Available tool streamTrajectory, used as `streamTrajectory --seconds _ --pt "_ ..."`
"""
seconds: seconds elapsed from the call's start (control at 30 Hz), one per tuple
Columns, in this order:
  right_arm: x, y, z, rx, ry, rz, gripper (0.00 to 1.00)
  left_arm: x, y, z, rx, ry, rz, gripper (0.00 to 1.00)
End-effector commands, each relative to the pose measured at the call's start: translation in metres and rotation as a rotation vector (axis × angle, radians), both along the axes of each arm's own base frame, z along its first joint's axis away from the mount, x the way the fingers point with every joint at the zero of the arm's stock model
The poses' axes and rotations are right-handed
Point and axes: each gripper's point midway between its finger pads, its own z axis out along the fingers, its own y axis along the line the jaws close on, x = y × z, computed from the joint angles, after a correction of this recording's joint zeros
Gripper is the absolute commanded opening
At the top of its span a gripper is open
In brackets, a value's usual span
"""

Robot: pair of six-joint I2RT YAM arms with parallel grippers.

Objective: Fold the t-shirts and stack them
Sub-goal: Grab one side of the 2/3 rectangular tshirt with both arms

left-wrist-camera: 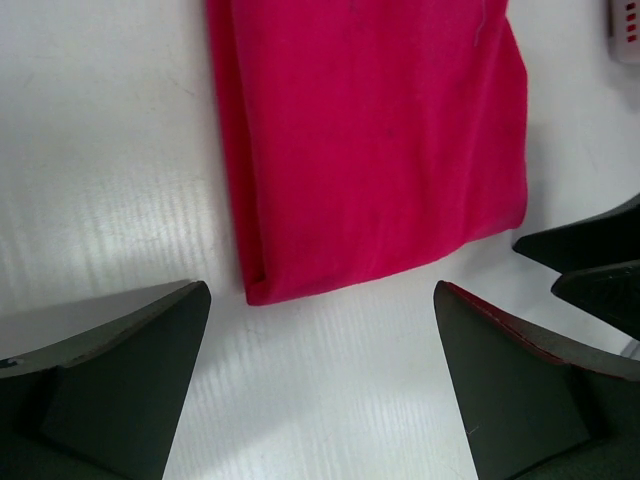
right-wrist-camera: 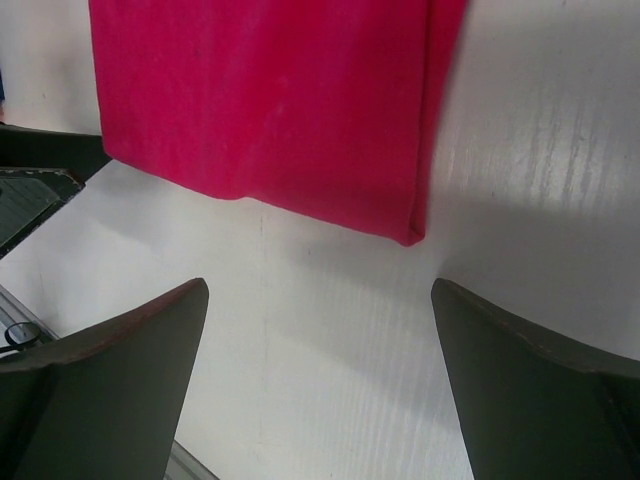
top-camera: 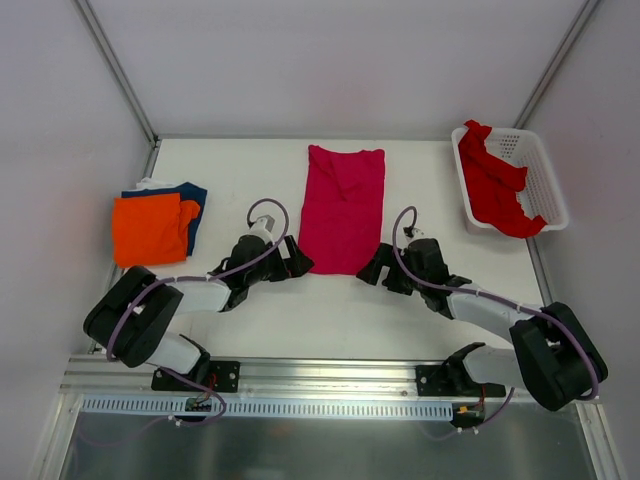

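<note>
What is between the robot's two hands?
The near edge of the pink shirt lies between the left hand and the right hand, both open. The top view shows it.

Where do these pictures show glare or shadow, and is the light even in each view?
Top external: soft, even light; the magenta shirt is sharp, and only faint shadows fall on the white table. Left wrist: streaky glare on the table left of the shirt. Right wrist: similar streaks on the table at the right, and a soft shadow beside the shirt's right edge.
</note>
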Motion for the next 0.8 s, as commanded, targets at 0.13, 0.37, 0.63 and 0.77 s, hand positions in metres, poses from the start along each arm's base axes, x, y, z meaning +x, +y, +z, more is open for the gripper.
streamTrajectory --seconds 0.13,0.37,0.63,0.77 --pt "-0.005 0.005 -0.006 0.050 0.038 0.003 0.99 -0.031 -0.010 -0.046 -0.036 0.183 -0.105 0.99" --pt "-0.002 -0.002 -0.011 0.026 0.023 -0.039 1.00 -0.031 -0.014 -0.055 -0.048 0.207 -0.109 0.99" --pt "0.002 -0.011 -0.021 0.011 0.006 -0.103 1.00 -0.028 -0.010 -0.049 -0.002 0.201 -0.107 0.99" --pt "0.004 -0.014 -0.022 -0.029 -0.015 -0.120 0.99 -0.029 -0.008 -0.052 0.008 0.213 -0.099 0.99"
